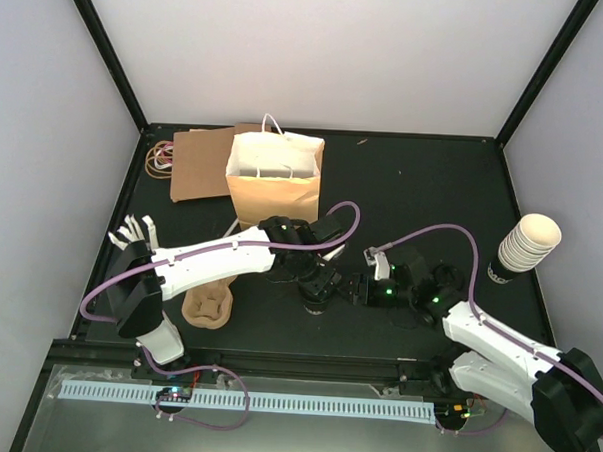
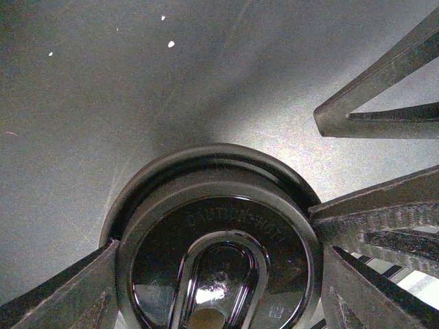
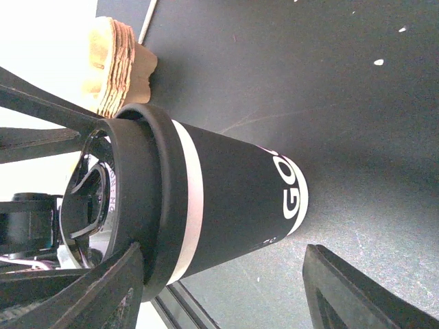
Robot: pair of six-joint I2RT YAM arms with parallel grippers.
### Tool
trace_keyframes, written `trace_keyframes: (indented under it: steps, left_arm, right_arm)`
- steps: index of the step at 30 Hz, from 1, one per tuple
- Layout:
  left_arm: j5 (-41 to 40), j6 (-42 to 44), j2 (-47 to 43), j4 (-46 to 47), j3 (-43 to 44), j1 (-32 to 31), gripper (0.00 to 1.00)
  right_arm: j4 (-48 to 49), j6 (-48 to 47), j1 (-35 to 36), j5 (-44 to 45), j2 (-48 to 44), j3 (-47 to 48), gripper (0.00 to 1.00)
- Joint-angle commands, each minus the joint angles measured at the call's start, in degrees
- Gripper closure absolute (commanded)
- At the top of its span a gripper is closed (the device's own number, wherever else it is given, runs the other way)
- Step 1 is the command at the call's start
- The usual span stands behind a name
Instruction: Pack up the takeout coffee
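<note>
Counter [image 1: 423, 191], dark and matte, viewed from above; both arms reach in from its near edge.

Near left: brown moulded pulp tray [image 1: 208, 307], resting on the counter beside the left arm, apart from the cup.

Centre: takeout coffee cup [image 3: 233, 199], upright on the counter, to the right of the pulp tray and on the near side of the paper bag, inside neither. The body is black with a white band below the black lid [image 2: 219, 267] and white letters "GO" near the base. The lid carries raised lettering, too faint to read with certainty.

Left pincer [image 1: 317, 290] stands over the cup from above. In the left wrist view its two fingers [image 2: 363, 274] lie against opposite sides of the lid's rim, pinching the lid.

Right pincer [image 3: 223, 245] slants down, just to the right of the cup and turned on its side. Its fingers are spread, one at lid height and the other low near the counter. The cup stands just beyond the fingertips, and no grip on it is visible.

Right edge: stack of cream paper cups [image 1: 526, 244], tilted, mouth toward the camera, well apart from the coffee cup.

Far centre: paper bag [image 1: 273, 180], upright, mouth open, handles raised, directly beyond the cup.

Far left: flat brown cardboard sheet [image 1: 199, 166], just beside the bag. A bunch of rubber bands [image 1: 161, 158] lies at the corner beyond it.
</note>
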Motion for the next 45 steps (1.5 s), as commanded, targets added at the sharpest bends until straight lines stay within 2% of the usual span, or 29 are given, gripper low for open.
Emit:
trace_keyframes:
  steps: [1,13,28,33,38,42,45]
  left_arm:
    - [0.7,0.0,1.8,-0.9,-0.3,-0.5,0.28]
    - [1.0,-0.2,1.7,0.8,-3.4,-0.5,0.29]
    - [2.6,-1.6,0.2,5.1,-9.3,-0.5,0.30]
    - [3.0,-2.0,-0.2,5.8,-10.4,-0.5,0.31]
    - [2.9,-2.1,-0.6,6.1,-11.0,-0.5,0.31]
    - [2.8,-2.2,-0.6,5.9,-11.1,-0.5,0.31]
    - [2.7,-2.3,-0.5,5.7,-11.2,-0.4,0.31]
  right_arm:
    - [-1.1,0.1,-0.2,1.1,1.8,-1.7,0.35]
    - [-0.8,-0.8,0.3,0.6,6.2,-3.4,0.36]
    - [-5.5,-0.7,6.9,13.4,8.8,-1.4,0.39]
    - [-5.6,-0.7,7.5,14.8,9.4,-1.3,0.39]
    - [-6.1,-1.2,7.5,13.9,6.2,-0.2,0.40]
    - [-2.9,0.4,7.5,9.2,0.9,-0.2,0.40]
    - [-2.4,1.6,7.5,8.9,-3.9,0.0,0.38]
